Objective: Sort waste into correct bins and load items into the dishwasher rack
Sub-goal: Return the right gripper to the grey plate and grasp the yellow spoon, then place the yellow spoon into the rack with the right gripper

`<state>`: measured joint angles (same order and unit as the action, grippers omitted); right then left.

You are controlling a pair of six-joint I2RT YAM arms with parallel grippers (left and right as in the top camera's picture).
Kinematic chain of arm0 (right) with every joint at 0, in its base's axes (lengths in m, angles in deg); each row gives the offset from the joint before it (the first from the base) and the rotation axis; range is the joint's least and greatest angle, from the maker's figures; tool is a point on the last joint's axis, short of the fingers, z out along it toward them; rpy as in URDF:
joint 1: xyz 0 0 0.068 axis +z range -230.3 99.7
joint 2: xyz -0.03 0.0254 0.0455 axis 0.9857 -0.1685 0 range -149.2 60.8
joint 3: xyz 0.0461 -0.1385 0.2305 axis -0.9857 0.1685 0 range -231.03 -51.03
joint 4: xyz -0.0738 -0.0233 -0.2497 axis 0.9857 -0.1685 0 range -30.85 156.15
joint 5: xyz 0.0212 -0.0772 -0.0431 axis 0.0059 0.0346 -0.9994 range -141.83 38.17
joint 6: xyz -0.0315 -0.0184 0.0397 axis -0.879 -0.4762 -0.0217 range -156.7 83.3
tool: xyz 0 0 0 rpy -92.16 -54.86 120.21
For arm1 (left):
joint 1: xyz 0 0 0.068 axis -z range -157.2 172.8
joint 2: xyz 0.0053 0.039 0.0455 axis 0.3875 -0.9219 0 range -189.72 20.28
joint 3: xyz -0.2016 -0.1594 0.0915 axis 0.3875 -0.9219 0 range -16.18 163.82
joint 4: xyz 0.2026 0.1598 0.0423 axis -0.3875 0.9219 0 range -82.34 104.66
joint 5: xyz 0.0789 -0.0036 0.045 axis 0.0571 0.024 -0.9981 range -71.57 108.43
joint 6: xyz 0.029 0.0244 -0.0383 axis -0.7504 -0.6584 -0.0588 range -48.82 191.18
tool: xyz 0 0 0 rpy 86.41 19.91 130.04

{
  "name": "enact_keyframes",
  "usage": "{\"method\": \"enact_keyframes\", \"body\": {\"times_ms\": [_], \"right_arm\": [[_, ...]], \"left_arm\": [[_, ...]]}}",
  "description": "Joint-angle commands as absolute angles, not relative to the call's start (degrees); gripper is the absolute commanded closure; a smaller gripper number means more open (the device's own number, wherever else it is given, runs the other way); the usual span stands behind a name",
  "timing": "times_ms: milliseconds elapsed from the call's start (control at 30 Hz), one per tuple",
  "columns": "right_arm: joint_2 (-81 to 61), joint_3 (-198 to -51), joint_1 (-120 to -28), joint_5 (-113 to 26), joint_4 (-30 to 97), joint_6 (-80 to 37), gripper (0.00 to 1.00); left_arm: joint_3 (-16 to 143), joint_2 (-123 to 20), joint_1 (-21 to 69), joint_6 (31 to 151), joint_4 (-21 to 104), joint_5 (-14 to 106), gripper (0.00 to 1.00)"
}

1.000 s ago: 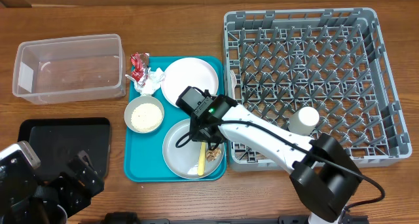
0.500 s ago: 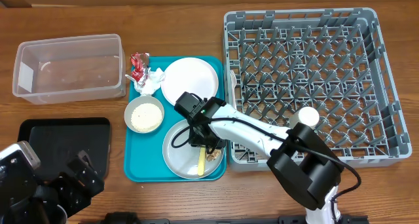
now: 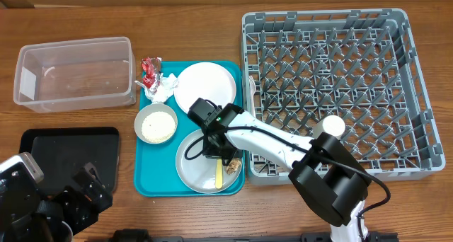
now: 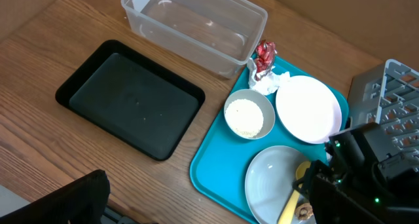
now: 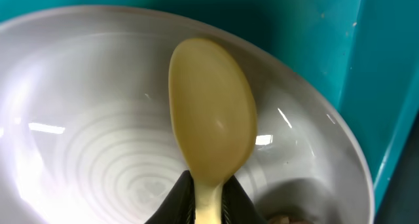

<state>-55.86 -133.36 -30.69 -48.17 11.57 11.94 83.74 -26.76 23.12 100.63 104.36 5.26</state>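
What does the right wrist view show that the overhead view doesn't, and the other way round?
Only the right wrist: the right tool shut on the spoon at its neck, seen close up.
Only the overhead: the rack, cup, clear tub, black tray, wrapper, napkin, rice bowl and white plate.
Both: the spoon over the grey plate on the teal tray.
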Motion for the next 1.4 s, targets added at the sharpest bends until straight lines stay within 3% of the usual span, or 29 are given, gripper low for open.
{"method": "enact_keyframes", "body": {"times_ms": [0, 467, 933, 1200, 1300, 1367], "right_arm": [[-55.09, -137.84, -30.32, -50.58, 9.9, 7.79, 0.94], [-44.08, -144.31, -32.59, -53.99, 4.7, 1.04, 0.94], [-38.22, -144.35, -49.56, -56.48, 4.81, -15.57, 0.91], [-39.2, -141.44, -51.13, -55.84, 9.12, -20.25, 0.88], [-40.6, -140.66, -51.13, -55.82, 10.47, -20.25, 0.81], [-41.61, -140.66, -51.13, -55.91, 11.11, -20.25, 0.63]], "left_arm": [[84.15, -26.85, 22.81, 99.69, 104.43, 4.1, 0.0], [84.15, -26.85, 22.81, 99.69, 104.43, 4.08, 0.0], [84.15, -26.85, 22.81, 99.69, 104.43, 4.08, 0.0], [84.15, -26.85, 22.81, 99.69, 104.43, 4.08, 0.0], [84.15, -26.85, 22.81, 99.69, 104.43, 4.08, 0.0], [84.15, -26.85, 22.81, 99.69, 104.43, 4.1, 0.0]]}}
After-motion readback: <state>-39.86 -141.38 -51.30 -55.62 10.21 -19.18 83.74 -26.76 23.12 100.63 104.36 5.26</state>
